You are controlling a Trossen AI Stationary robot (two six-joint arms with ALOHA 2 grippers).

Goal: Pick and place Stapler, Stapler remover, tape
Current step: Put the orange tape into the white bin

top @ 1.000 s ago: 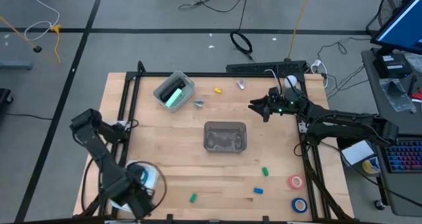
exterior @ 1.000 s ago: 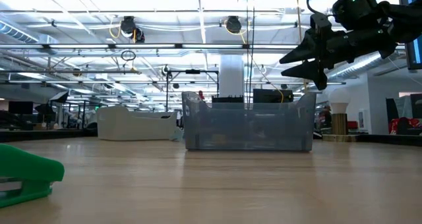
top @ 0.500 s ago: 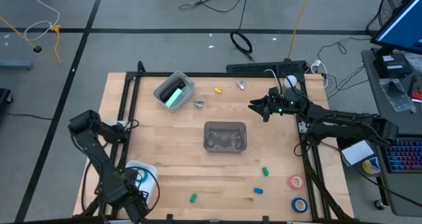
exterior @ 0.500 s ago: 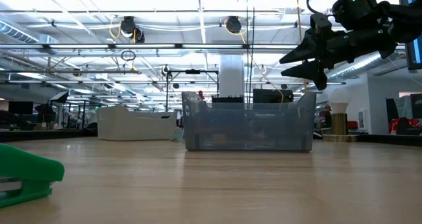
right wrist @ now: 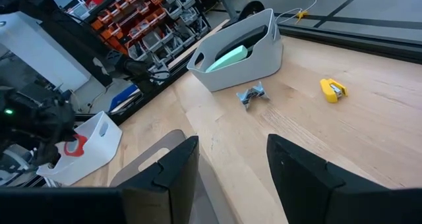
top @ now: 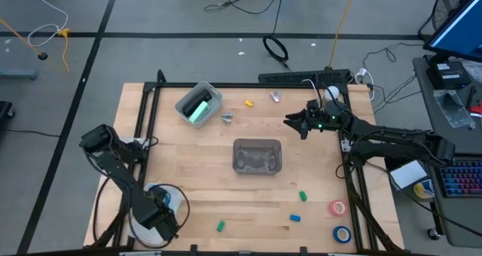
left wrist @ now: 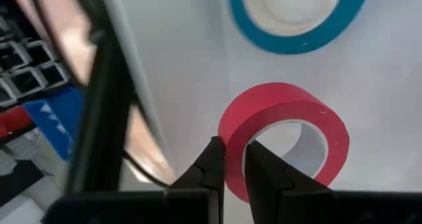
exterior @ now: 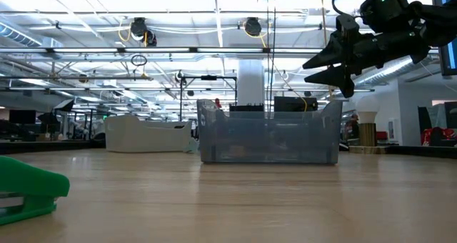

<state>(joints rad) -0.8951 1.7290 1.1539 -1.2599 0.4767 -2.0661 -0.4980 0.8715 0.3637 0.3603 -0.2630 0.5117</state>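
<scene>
We have the left gripper [left wrist: 234,159] pinched on the wall of a red tape [left wrist: 283,141], one finger inside the ring and one outside. It hangs over the white bin [top: 135,224] at the near left corner of the table [top: 316,181], where a blue tape [left wrist: 290,16] already lies on the floor. So the step in hand looks like dropping this roll in. The next move calls for lowering a little, letting go, then lifting straight up so the fingers clear the ring.

Our right gripper [top: 288,121] waits in the air above the far right of the table, fingers apart and empty.

The stapler [top: 197,108] sits in the grey bin [top: 213,95] far left. One remover [top: 227,118] lies just beside that bin, another [top: 276,97] near the far edge. Two more tapes, pink-red [top: 337,208] and blue [top: 343,233], lie at the near right corner, close to the table's edge and frame.

The white bin stands hard by the left frame, so room there is tight. The middle is open around the clear tub [top: 257,156].
</scene>
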